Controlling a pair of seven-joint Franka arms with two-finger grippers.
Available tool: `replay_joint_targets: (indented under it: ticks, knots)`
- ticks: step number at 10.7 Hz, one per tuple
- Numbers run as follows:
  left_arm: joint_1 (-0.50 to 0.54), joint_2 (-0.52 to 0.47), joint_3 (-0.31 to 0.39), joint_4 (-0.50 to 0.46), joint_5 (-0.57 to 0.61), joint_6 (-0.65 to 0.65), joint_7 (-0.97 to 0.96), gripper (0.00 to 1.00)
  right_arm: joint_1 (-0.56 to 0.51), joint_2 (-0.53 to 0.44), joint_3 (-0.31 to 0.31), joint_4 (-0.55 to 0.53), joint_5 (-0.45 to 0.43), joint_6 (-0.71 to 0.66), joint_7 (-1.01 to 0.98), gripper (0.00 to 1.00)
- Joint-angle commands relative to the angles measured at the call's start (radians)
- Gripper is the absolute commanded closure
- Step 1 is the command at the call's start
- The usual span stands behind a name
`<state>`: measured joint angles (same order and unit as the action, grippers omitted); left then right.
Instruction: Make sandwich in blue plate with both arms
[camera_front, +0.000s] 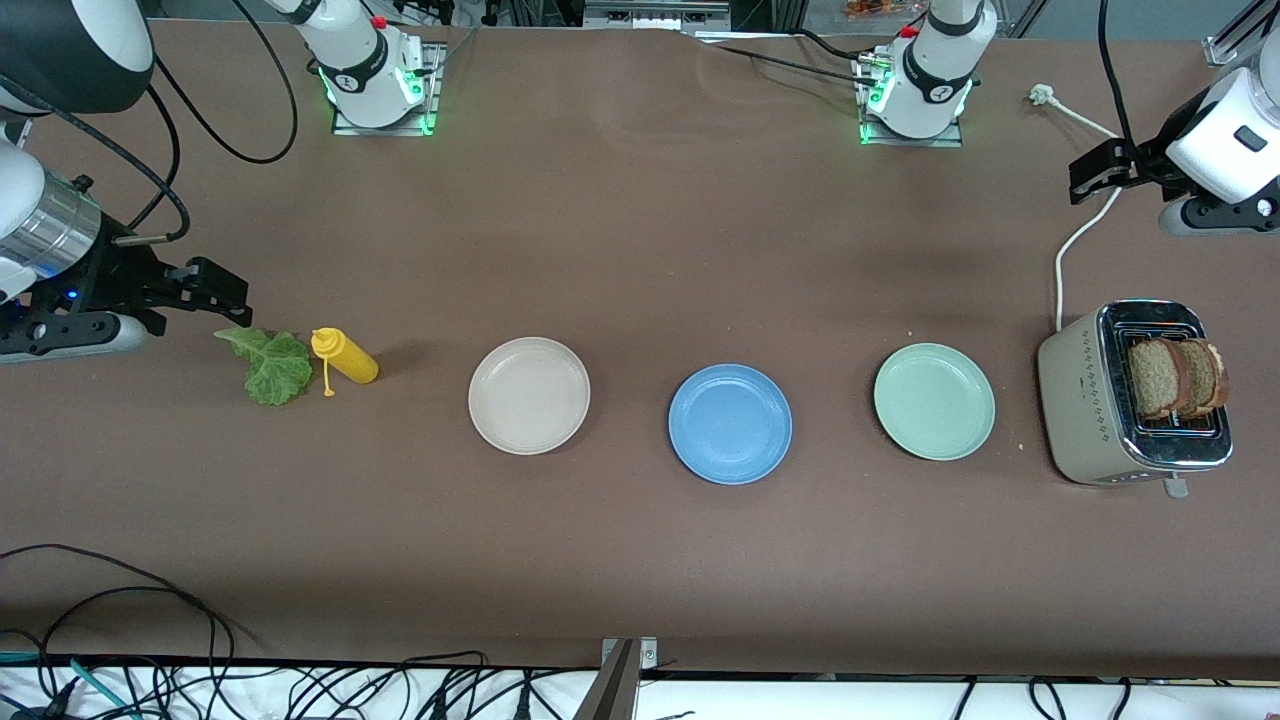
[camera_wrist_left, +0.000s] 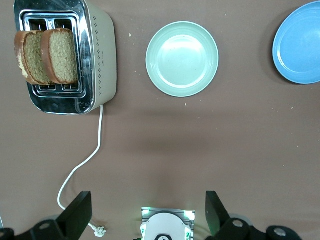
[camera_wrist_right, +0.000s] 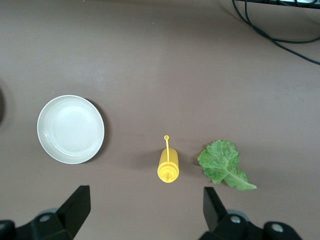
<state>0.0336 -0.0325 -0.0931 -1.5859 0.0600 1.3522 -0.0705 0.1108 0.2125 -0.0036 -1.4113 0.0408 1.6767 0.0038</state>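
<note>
We had the blue plate (camera_front: 730, 423) bare, mid-table between the white plate (camera_front: 529, 395) and green plate (camera_front: 934, 401), well clear of both jaw sets. Lettuce (camera_front: 268, 366) and the yellow bottle (camera_front: 346, 357) lay just off our right gripper (camera_front: 225, 290), jaws spread, nothing in them. Both bread slices (camera_front: 1176, 377) stood in the toaster (camera_front: 1090, 405), near our left gripper (camera_front: 1095, 172), also spread wide and holding nothing.
</note>
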Motion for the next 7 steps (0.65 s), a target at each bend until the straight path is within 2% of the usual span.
replay_joint_targets:
  ticks: [1, 7]
  knots:
    - [-0.02, 0.022, 0.003, 0.061, 0.011, -0.027, -0.011, 0.0, 0.001, -0.012, -0.002, 0.0, 0.017, -0.003, 0.007, 0.0]
    - [-0.012, 0.036, 0.001, 0.077, 0.007, -0.028, -0.008, 0.0, 0.001, -0.012, -0.007, 0.0, 0.016, -0.002, 0.01, 0.0]
